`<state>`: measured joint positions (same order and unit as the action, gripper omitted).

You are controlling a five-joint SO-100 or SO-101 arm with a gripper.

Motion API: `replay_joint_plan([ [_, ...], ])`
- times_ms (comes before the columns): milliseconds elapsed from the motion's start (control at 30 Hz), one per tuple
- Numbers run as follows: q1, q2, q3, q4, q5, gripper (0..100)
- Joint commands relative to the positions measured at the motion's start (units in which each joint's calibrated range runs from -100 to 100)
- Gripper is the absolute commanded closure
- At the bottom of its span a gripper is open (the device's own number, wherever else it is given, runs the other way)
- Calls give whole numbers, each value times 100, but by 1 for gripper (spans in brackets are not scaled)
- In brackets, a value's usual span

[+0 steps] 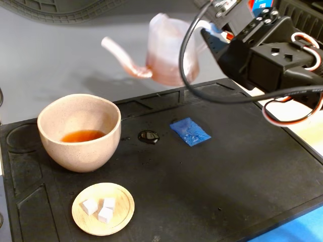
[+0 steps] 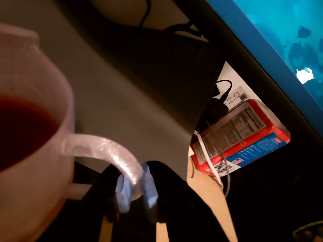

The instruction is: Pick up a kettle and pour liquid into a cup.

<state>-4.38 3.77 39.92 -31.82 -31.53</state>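
Observation:
The translucent pinkish kettle (image 1: 169, 53) hangs in the air above the back of the black mat (image 1: 232, 171), its long spout (image 1: 121, 56) pointing left. My gripper (image 1: 212, 34) is shut on its loop handle (image 2: 108, 154); in the wrist view the blue-padded fingers (image 2: 149, 189) pinch the handle's outer curve. Reddish-brown liquid (image 2: 20, 128) shows inside the kettle (image 2: 30, 141). The beige speckled cup (image 1: 79, 132) stands on the mat at the left, below and left of the spout tip, with some reddish-brown liquid (image 1: 82, 135) in its bottom.
A wooden saucer (image 1: 103, 209) with three white cubes lies in front of the cup. A dark drop of spilled liquid (image 1: 148, 136) and a blue packet (image 1: 190, 131) lie mid-mat. A red and blue box (image 2: 242, 136) lies beyond the mat in the wrist view.

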Motion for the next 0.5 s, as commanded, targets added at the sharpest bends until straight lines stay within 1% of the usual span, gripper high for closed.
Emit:
replay_joint_plan([
  [0,130,-283,-145,13,-92,99],
  [33,138,-283,-36,13,-98,99],
  [100,146,-291,282,-65,-386,100],
  [233,328,-360,636,-83,-428,100],
  [300,450,-300,1108,-939,-439,100],
  [467,572,-360,1761,-1405,-465,100],
])
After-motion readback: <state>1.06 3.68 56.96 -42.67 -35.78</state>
